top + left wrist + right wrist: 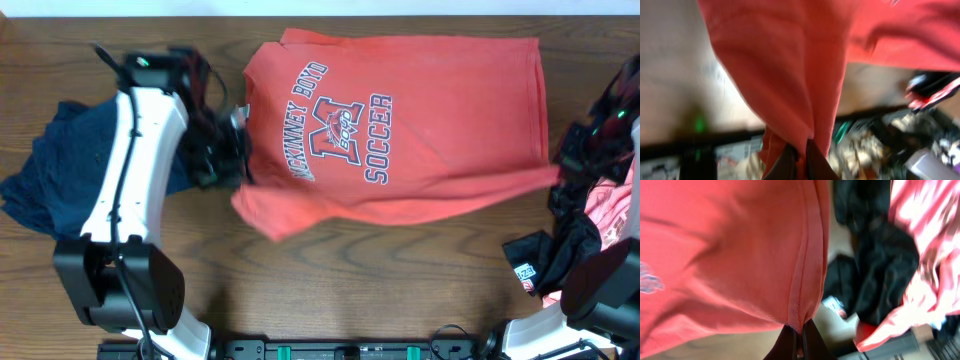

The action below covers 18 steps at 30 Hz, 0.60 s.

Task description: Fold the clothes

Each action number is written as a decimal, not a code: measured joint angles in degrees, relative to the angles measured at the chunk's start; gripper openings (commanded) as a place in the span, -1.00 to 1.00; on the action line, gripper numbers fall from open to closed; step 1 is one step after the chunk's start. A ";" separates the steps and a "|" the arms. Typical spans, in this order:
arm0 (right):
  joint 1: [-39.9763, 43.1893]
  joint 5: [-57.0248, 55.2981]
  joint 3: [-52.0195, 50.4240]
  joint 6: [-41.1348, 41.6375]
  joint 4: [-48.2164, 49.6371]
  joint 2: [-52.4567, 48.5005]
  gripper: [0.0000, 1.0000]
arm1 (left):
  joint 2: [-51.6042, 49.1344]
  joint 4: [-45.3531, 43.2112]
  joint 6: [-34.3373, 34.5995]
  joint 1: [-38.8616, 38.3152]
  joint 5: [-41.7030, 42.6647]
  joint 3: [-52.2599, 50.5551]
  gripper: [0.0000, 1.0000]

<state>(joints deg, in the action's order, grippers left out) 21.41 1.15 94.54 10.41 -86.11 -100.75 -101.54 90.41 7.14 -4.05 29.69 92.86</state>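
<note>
A coral-red T-shirt (420, 120) printed "McKinney Boyd Soccer" lies spread on the wooden table, its near edge lifted. My left gripper (238, 170) is shut on the shirt's left side near the sleeve; the left wrist view shows the cloth (785, 75) pinched between the fingers (801, 162). My right gripper (563, 172) is shut on the shirt's near right hem corner; the right wrist view shows the hem (805, 280) held in the fingers (799, 339).
A dark blue garment (50, 170) lies bunched at the left behind my left arm. A pile of black and pink clothes (590, 230) sits at the right edge, also in the right wrist view (890, 265). Bare wood (350, 280) lies in front.
</note>
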 measured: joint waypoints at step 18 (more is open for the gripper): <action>3.13 -7.04 -8.48 0.04 -3.34 2.60 -0.97 | 29.31 -3.67 4.07 -0.13 -9.62 -25.27 -0.88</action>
<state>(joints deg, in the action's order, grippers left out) 24.53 -5.89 86.06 10.46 -89.45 -98.15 -72.23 86.74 11.20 -4.19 20.08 67.59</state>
